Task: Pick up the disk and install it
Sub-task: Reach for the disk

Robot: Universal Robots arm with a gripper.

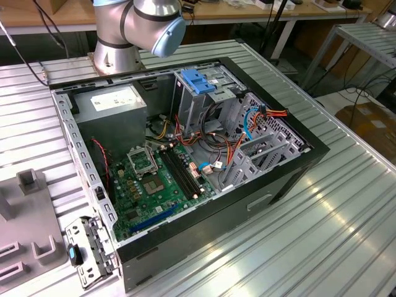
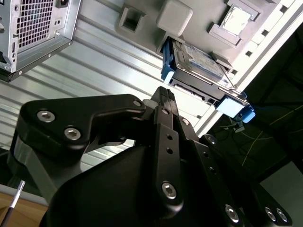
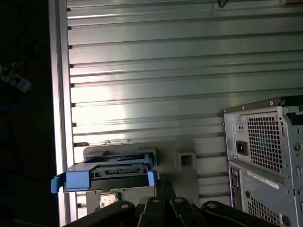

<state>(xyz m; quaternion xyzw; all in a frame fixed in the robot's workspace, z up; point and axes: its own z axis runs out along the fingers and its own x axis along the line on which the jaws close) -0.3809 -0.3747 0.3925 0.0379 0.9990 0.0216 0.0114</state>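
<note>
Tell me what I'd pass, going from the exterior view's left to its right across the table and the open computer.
Grey moulded holder → grey power-supply box → blue plastic latch → orange and blue cables.

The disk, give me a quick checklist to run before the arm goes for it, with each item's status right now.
1. Disk resting in its grey holder, blue rails fitted: ok.
2. Nothing lying on top of the disk: ok.
3. Gripper open for a grasp: not ok, it is shut and empty.
4. Gripper at the disk: not ok, it is apart from it.
5. Computer case open on its side: ok.
6. Free slot in the grey cage: cannot tell.
</note>
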